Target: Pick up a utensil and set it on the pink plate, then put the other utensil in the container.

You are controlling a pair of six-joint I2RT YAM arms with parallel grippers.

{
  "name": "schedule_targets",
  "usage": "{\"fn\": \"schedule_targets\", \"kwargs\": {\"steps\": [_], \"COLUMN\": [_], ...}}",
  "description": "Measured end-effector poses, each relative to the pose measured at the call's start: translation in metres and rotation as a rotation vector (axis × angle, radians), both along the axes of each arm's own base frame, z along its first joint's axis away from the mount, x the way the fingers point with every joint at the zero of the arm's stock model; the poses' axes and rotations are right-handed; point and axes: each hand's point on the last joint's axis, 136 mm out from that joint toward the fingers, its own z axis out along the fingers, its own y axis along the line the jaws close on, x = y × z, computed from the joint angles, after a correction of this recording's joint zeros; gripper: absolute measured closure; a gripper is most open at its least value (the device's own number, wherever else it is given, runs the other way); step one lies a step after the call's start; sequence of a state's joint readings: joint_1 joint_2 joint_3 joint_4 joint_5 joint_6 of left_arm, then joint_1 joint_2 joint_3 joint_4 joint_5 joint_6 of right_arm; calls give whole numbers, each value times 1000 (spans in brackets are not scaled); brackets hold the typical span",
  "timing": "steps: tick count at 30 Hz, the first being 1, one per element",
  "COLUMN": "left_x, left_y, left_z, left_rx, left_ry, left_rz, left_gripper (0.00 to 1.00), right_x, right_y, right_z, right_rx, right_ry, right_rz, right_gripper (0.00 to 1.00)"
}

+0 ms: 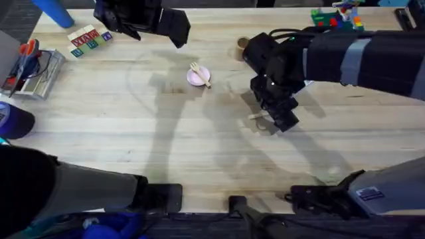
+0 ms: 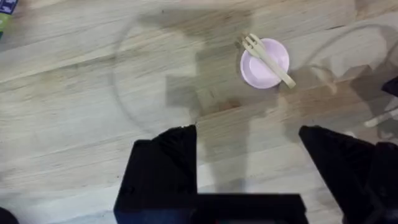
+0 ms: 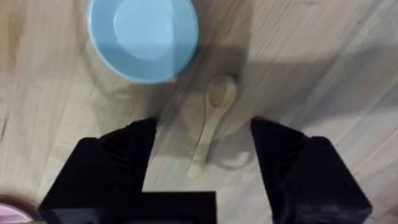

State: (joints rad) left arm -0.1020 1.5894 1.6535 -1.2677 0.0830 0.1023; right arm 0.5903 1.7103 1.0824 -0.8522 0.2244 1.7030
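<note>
I see the pale wooden fork (image 2: 268,58) lying across the small round pink plate (image 2: 264,65). My right gripper (image 3: 202,162) hangs spread over the pale wooden spoon (image 3: 211,121) beside the light blue plate (image 3: 143,37); my left gripper (image 2: 249,155) gapes empty.

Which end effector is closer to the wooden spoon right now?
The right one. The right end effector hovers directly over the wooden spoon, open, its fingers on either side of the handle. The left end effector is open too, farther off across the table, on the far side of the pink plate.

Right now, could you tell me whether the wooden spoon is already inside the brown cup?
No, the wooden spoon lies flat on the table beside the blue plate, between the right gripper's open fingers.
</note>
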Motion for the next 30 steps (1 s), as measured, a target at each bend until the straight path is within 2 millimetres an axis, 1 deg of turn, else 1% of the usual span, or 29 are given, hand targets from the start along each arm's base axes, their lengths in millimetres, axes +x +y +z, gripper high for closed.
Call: {"fn": "schedule_targets", "kwargs": {"steps": [6,9,11,12,14,17,18,22,25,30], "left_x": [0,0,0,0,0,0,0,0,0,0], "left_y": [0,0,0,0,0,0,0,0,0,0], "left_z": [0,0,0,0,0,0,0,0,0,0], "left_rx": [0,0,0,0,0,0,0,0,0,1], "left_ry": [0,0,-1,0,0,0,0,0,0,-1], "left_rz": [0,0,0,0,0,0,0,0,0,-2], "left_gripper": [7,7,7,7,7,7,7,8,7,7], "right_x": [-1,0,-1,-1,-1,-1,-1,-1,-1,-1], "right_y": [1,2,2,2,2,2,2,2,2,1], "right_z": [0,0,0,0,0,0,0,0,0,0], "right_rx": [8,9,11,12,14,14,14,13,9,8], "right_ry": [3,3,4,5,6,8,6,8,9,8], "right_rz": [-3,-3,-3,-3,-3,-2,-3,-3,-3,-2], "right_gripper": [250,286,341,377,507,644,722,897,957,966]}}
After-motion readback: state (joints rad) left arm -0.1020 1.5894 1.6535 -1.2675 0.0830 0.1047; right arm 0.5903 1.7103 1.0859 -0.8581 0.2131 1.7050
